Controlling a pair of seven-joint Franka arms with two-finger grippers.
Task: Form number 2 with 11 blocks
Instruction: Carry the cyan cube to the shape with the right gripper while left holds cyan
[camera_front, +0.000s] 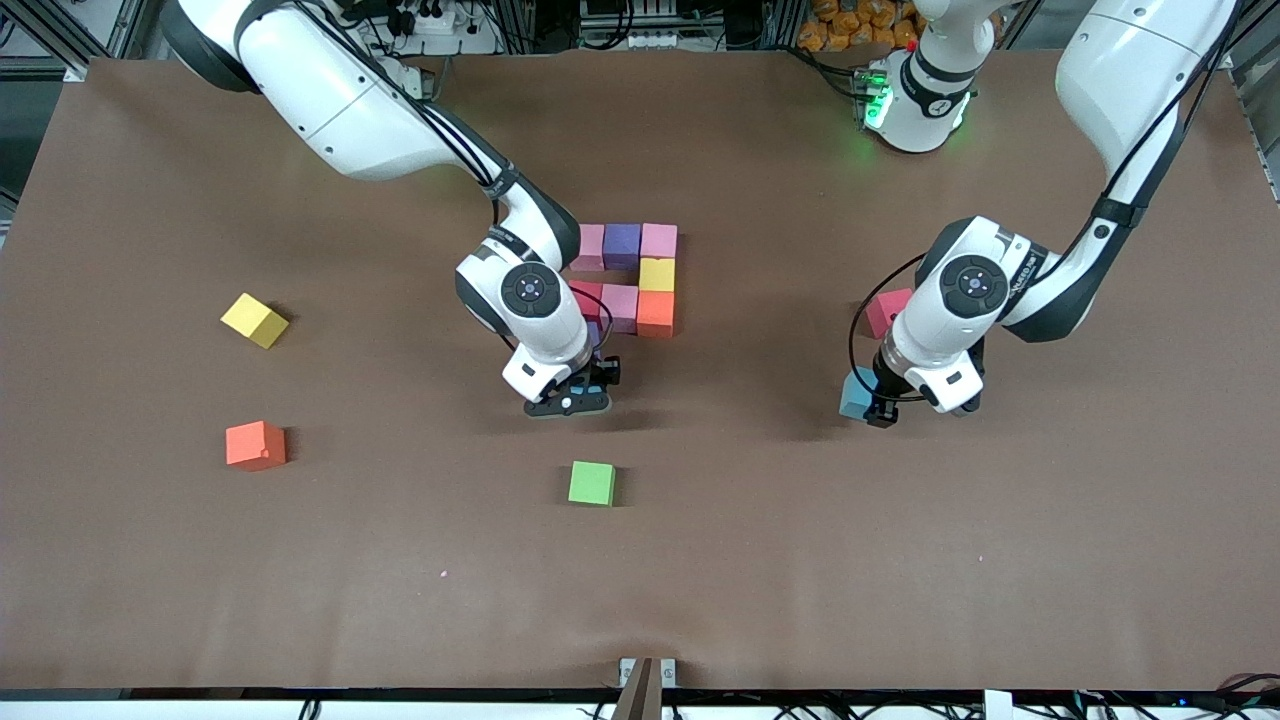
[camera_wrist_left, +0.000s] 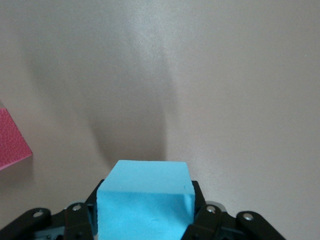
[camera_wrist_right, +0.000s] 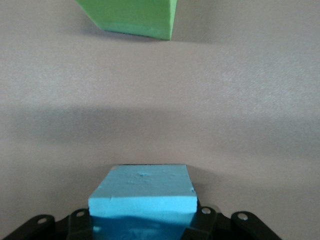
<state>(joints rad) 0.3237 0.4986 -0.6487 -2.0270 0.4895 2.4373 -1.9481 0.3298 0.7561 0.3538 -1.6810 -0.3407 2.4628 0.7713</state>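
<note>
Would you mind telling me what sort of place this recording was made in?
Probably a robotics lab: two white arms mounted at a brown-covered table, aluminium framing and cabling along its edge, and foam cubes like the green cube set out as test pieces.

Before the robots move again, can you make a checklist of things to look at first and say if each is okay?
1. Left tool shut on a light blue block: ok.
2. Right tool shut on another light blue block: ok.
3. Number 2 complete: not ok, only the upper rows are laid.
4. Green cube apart from the digit: ok.
5. Loose red block beside the left arm, untouched: ok.
6. Right tool's block lined up with the row above: cannot tell.
</note>
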